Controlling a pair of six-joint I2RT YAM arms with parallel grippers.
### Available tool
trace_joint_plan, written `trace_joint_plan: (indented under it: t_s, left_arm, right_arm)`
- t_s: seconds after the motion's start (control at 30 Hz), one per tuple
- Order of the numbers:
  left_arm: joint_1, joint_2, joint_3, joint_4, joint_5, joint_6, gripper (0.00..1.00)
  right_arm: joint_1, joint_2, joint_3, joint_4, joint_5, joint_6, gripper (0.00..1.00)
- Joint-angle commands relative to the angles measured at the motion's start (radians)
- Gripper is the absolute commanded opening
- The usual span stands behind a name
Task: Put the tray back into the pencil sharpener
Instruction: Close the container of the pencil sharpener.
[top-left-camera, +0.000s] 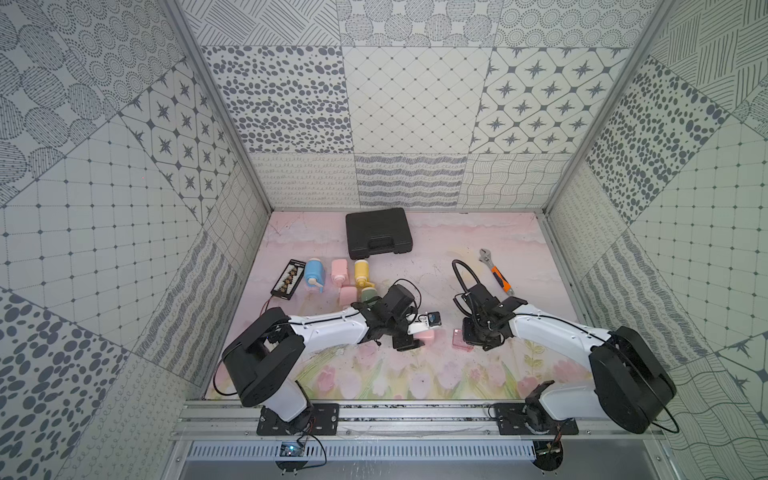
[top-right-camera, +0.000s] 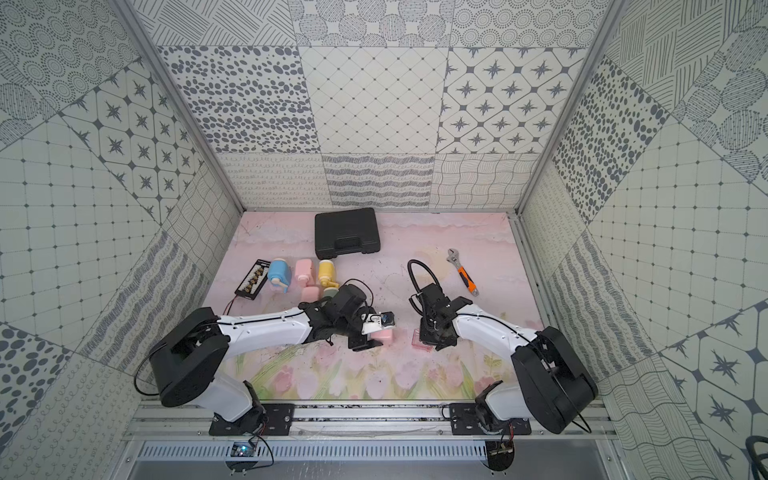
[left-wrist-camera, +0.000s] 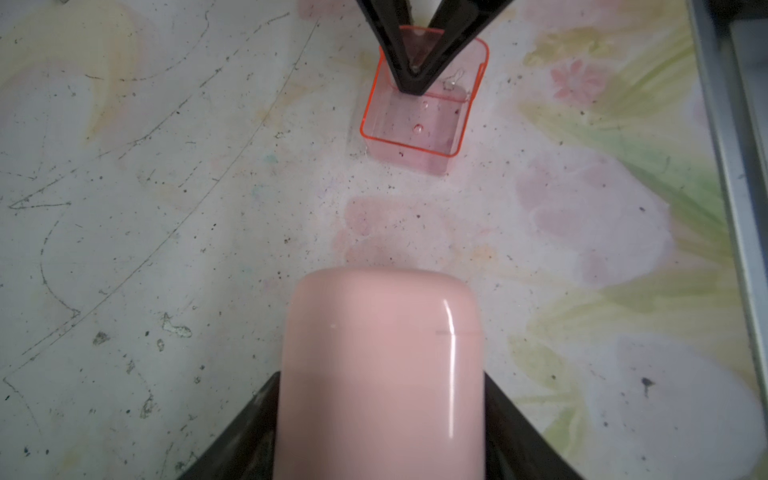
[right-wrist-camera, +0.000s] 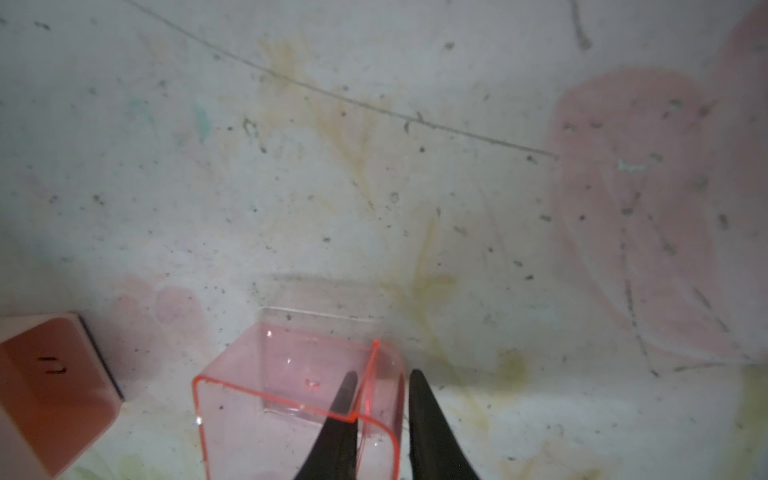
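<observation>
Top views: left gripper (top-left-camera: 422, 332) covers most of pink sharpener (top-left-camera: 429, 335); right gripper (top-left-camera: 471, 337) hides part of tray (top-left-camera: 458, 337). Green sharpener (top-left-camera: 368, 296) mostly behind left arm (top-left-camera: 328, 328). Left wrist: pink sharpener runs off frame; finger contact w/ it can't tell. Right wrist: blurry, tray & pink sharpener both cut by frame edge.

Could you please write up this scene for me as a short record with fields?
tray: clear pink, out of the sharpener, open side up on the mat
pink pencil sharpener: apart from the tray
left gripper: a finger on either side of the sharpener; grip unclear
right gripper: straddles one tray wall, one finger inside, one outside; grip unclear
task status: tray not yet inserted
</observation>
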Motion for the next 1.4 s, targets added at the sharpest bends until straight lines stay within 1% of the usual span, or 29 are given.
trace_joint_plan:
  t_s: [0.0, 0.27, 0.4, 0.53, 0.63, 0.8, 0.9, 1.0, 1.37]
  left_arm:
    - [-0.012, -0.009, -0.019, 0.053, -0.03, -0.016, 0.7]
    - [-0.01, -0.007, -0.019, 0.036, -0.025, 0.019, 0.6]
    - [-0.01, -0.002, -0.015, 0.037, -0.014, 0.017, 0.57]
    - [-0.01, 0.003, -0.013, 0.036, -0.018, 0.018, 0.57]
    - [-0.01, 0.008, -0.01, 0.038, -0.022, 0.021, 0.58]
    - [-0.009, 0.014, -0.004, 0.033, -0.031, 0.02, 0.61]
    - [-0.008, 0.019, 0.002, 0.026, -0.015, 0.007, 0.64]
    - [-0.008, 0.024, 0.004, 0.024, -0.014, 0.004, 0.64]
    - [0.003, 0.02, 0.016, 0.014, -0.024, 0.021, 0.62]
  right_arm:
    - [0.02, 0.011, 0.034, 0.047, 0.008, -0.011, 0.23]
    - [0.042, 0.06, 0.035, 0.153, -0.064, 0.028, 0.17]
    - [0.058, 0.081, 0.036, 0.193, -0.085, 0.052, 0.15]
    - [0.072, 0.088, 0.042, 0.22, -0.105, 0.072, 0.14]
    - [0.079, 0.094, 0.045, 0.236, -0.118, 0.07, 0.14]
    - [0.079, 0.087, 0.04, 0.251, -0.133, 0.048, 0.14]
    - [0.079, 0.088, 0.039, 0.26, -0.144, 0.025, 0.15]
    - [0.079, 0.086, 0.035, 0.277, -0.159, 0.012, 0.15]
    - [0.075, 0.049, 0.005, 0.288, -0.12, -0.046, 0.19]
